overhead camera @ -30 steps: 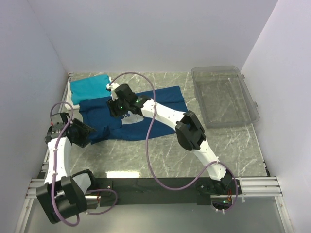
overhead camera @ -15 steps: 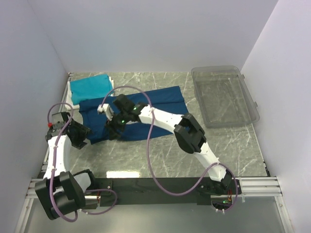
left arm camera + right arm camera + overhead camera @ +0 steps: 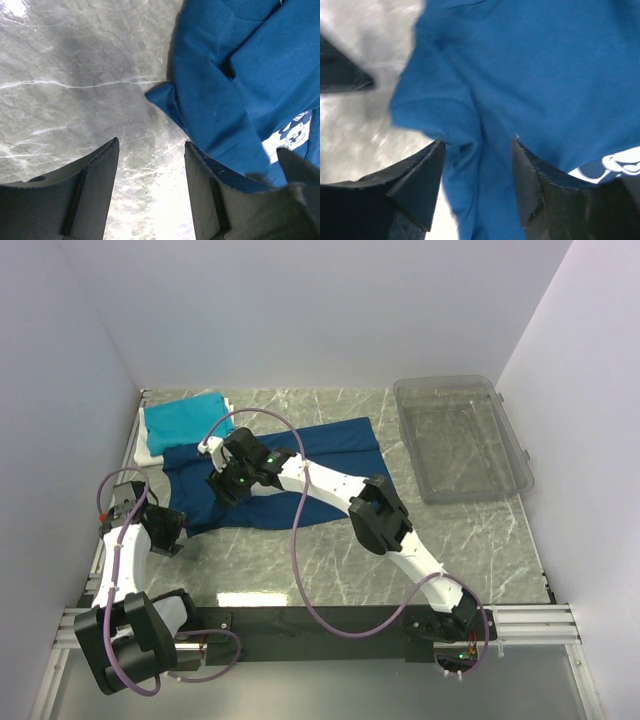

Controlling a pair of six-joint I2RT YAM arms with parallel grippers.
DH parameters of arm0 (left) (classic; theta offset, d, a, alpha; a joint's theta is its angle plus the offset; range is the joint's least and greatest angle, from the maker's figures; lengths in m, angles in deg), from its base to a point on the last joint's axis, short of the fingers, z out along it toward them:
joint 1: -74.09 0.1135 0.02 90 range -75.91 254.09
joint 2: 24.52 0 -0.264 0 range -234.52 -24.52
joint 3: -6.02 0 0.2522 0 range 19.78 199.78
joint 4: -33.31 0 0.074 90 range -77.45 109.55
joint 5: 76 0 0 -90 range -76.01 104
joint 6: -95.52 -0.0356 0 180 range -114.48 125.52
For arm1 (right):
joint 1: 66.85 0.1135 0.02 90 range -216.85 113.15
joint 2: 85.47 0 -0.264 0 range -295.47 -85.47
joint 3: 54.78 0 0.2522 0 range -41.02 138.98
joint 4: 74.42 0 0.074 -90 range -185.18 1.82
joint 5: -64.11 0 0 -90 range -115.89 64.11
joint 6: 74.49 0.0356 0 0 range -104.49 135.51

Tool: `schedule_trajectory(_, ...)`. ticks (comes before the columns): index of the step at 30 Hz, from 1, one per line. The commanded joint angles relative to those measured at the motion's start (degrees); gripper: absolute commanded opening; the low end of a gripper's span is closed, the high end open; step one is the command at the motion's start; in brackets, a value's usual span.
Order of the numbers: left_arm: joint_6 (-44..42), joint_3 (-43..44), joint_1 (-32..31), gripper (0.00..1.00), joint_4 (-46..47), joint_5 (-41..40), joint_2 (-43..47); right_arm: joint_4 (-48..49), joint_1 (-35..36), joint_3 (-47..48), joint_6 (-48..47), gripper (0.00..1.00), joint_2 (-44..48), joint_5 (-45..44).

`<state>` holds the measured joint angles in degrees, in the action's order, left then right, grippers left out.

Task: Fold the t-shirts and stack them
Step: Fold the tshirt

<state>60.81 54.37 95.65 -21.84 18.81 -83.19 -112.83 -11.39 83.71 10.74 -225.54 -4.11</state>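
Bench (image 3: 450,550): grey marble-pattern top, white walls on three sides.
Navy t-shirt (image 3: 335,445): lying spread on the bench, left of centre, long side running left to right; left end rumpled, with folds lapped over one another.
Chest print (image 3: 292,137): pale patch with a cartoon figure, only partly seen at the edge of both wrist views.
Teal t-shirt (image 3: 185,415): folded, far-left corner, its near edge touching or just beside the navy one.
White t-shirt (image 3: 148,445): folded under the teal one, only a sliver showing along the left side.
Left gripper (image 3: 151,150): fingers apart, holding nothing; low at the near-left end of the navy shirt, the gap over bare marble, a corner of the cloth just right of it.
Right gripper (image 3: 477,145): fingers apart, over the left part of the navy shirt; blue cloth lies across the gap. View blurred; cannot tell whether the tips touch the cloth.
Clear bin (image 3: 465,445): plastic, far right, well apart from the shirts.
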Motion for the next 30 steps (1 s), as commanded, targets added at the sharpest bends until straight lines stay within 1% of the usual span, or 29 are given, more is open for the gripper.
schedule_trajectory(1,2.02,-0.22,0.24,0.60,0.96,-1.22,-0.04,0.40,0.17,5.78,4.33,0.56,-3.27,-6.04)
schedule_trajectory(3,1.58,0.04,0.24,0.59,0.70,-1.57,-0.21,-0.14,0.00,7.45,4.60,0.45,-4.68,-6.92)
schedule_trajectory(4,1.49,0.21,0.15,0.58,0.52,-1.65,-0.39,-0.23,0.00,7.37,4.69,0.38,-4.86,-7.19)
schedule_trajectory(7,1.49,-0.05,0.15,0.57,0.17,-1.48,-1.18,-0.05,-0.18,7.29,4.69,0.26,-5.30,-6.75)
schedule_trajectory(9,1.75,-0.40,0.23,0.56,0.25,-1.39,-1.62,0.21,-0.35,7.37,6.44,0.20,-5.48,-6.66)
schedule_trajectory(10,1.75,-0.40,0.15,0.56,0.25,-1.22,-2.05,0.47,-0.44,7.37,6.97,0.16,-5.48,-7.01)
schedule_trajectory(12,1.32,-0.40,0.15,0.56,0.34,-1.13,-2.58,0.47,-0.53,7.63,7.50,0.13,-5.39,-7.80)
schedule_trajectory(13,1.14,-0.31,0.23,0.56,0.69,-1.04,-2.93,0.56,-0.62,7.72,7.94,0.09,-5.48,-8.59)
schedule_trajectory(16,0.35,-0.05,0.24,0.55,1.92,-0.86,-5.21,0.47,-0.79,8.16,8.20,0.08,-5.65,-9.03)
schedule_trajectory(19,-1.49,1.26,0.23,0.51,4.20,-0.51,-10.03,0.56,-0.79,7.90,8.20,0.08,-5.56,-8.77)
schedule_trajectory(21,-3.25,2.06,0.24,0.47,5.61,-0.16,-11.98,0.56,-0.79,7.55,8.29,0.08,-5.48,-8.69)
schedule_trajectory(23,-5.00,3.55,0.24,0.45,6.05,-0.34,-14.18,0.65,-0.88,7.20,8.38,0.08,-5.39,-8.68)
schedule_trajectory(27,-7.12,5.40,0.15,0.45,6.40,-0.77,-16.38,0.56,-0.79,7.20,8.47,0.08,-5.48,-8.42)
schedule_trajectory(30,-8.61,5.84,0.15,0.44,7.98,0.36,-17.61,0.56,-0.88,7.11,8.38,0.08,-5.48,-8.33)
